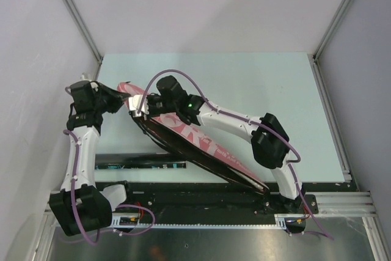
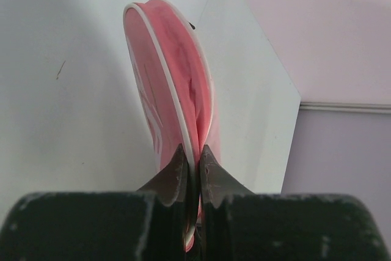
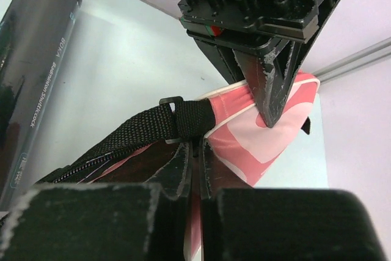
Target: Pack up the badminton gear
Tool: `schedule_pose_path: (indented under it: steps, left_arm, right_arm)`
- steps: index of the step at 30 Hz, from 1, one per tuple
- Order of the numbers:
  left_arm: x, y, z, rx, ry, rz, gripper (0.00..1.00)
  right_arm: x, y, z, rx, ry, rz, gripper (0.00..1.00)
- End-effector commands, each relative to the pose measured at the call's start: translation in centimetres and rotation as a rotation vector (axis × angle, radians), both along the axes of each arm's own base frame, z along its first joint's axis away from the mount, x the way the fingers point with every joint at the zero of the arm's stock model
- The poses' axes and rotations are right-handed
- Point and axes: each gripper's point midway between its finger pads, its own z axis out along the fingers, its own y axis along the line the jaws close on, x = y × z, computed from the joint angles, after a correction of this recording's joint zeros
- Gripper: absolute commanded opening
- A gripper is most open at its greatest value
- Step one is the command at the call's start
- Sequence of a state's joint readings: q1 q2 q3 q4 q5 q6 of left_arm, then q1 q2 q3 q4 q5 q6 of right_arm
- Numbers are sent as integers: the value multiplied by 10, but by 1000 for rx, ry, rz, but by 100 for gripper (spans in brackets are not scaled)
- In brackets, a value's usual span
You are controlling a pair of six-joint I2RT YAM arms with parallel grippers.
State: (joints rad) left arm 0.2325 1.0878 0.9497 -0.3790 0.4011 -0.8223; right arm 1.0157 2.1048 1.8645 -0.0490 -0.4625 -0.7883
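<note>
Left gripper (image 2: 190,151) clamped on rim of pink racket-shaped fabric bag (image 2: 177,65); right gripper (image 3: 197,148) pinched together on its zippered edge.

Pink bag (image 2: 177,71) edged white, black strap (image 3: 146,123); black tube (image 3: 36,59).

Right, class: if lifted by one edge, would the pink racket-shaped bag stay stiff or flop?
The pink fabric racket-shaped bag probably flops: its thin wall creases where the left gripper pinches its white-piped rim. Being long and soft-sided, it likely sags between holds. Its black webbing strap may dangle and snag.
</note>
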Motion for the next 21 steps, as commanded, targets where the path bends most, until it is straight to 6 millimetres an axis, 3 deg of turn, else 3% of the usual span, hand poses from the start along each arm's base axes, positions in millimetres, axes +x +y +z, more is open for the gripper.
schedule_pose_path:
  steps: [1,7,8,9,13,14,15,16,21]
  left_arm:
    - [3,-12,58,-74,-155,-2,0]
    - [10,11,56,-60,-136,150,1]
    - [12,14,56,-59,-132,164,0]
    - [14,16,58,-57,-138,172,0]
    - [17,24,63,-39,-148,209,0]
    - [17,25,64,-37,-150,215,0]
    - [18,28,64,-32,-150,221,0]
    - [18,28,64,-33,-150,225,0]
    - [16,30,59,-44,-140,237,1]
  right_arm:
    - [-11,2,-13,-55,-41,-15,0]
    - [-23,-14,-7,-70,5,-25,0]
    - [-22,-19,-15,-80,20,-42,0]
    - [-24,-24,-7,-65,38,-58,0]
    - [-22,-48,-7,-47,95,-125,0]
    - [-17,-49,3,3,81,-147,0]
    - [-19,-57,-9,-13,100,-157,0]
    - [-20,-61,1,10,116,-169,0]
    - [-24,-64,1,29,152,-190,0]
